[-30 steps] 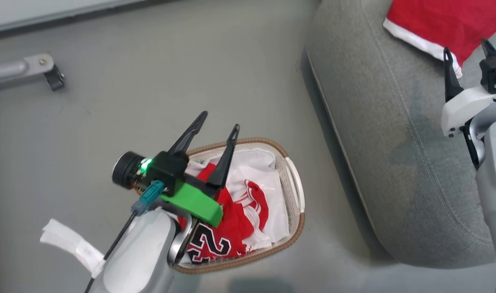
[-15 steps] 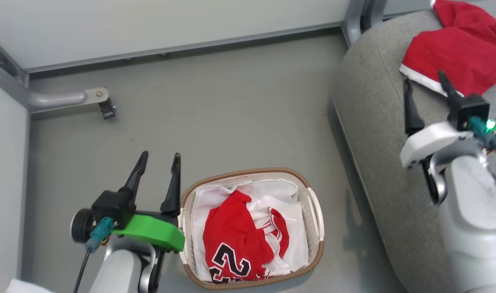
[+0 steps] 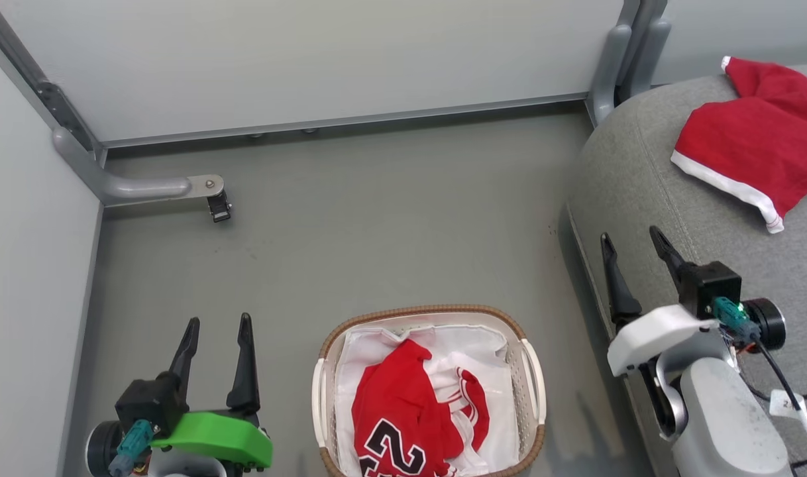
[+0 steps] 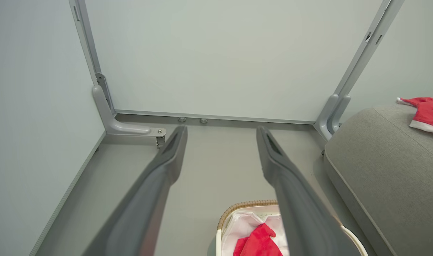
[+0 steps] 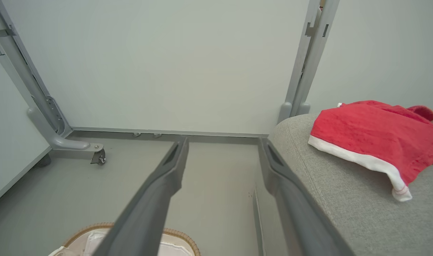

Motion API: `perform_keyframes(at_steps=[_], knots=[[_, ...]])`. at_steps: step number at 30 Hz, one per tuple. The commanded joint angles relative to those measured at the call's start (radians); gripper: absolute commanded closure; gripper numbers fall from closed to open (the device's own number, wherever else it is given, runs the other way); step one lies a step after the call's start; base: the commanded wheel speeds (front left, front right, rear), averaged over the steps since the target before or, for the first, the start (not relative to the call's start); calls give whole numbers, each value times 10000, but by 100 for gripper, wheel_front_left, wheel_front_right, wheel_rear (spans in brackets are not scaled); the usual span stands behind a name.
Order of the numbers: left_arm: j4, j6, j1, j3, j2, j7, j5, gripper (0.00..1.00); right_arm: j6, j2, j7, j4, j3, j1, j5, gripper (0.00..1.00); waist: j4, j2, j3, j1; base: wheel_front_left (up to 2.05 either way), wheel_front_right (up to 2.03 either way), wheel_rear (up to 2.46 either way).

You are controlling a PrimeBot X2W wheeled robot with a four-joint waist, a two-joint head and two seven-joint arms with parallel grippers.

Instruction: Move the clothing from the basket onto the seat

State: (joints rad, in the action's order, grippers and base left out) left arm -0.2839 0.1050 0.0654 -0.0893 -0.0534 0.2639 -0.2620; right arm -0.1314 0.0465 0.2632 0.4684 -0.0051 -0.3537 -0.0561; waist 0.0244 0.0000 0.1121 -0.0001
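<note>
1. Jaws wide and empty, the left tool and right tool stand either side of the basket.
2. Red clothing lies bunched on the white liner (a deep pinch could snag liner too).
3. Farther off, a garment rests on the seat; a sloppy drop could dislodge it.

The left pincer and the right pincer both stand wide apart and hold nothing, dark fingers pointing forward, forearms low.
</note>
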Motion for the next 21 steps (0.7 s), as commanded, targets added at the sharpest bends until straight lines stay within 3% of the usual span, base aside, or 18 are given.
perform_keyframes(at_steps=[1,10,21], knots=[[9,17,-259,59,15,8,-66,0,14,75,25,-146,-31,331,-216,0,118,0,-214,1,0,0,0],[-15,-60,-632,12,27,9,-253,0,14,61,25,-840,237,1615,-1037,0,153,0,-587,1,0,0,0],[-82,-46,-674,-80,26,9,-261,0,14,61,25,-864,575,1805,-1208,0,66,0,-682,1,0,0,0]])
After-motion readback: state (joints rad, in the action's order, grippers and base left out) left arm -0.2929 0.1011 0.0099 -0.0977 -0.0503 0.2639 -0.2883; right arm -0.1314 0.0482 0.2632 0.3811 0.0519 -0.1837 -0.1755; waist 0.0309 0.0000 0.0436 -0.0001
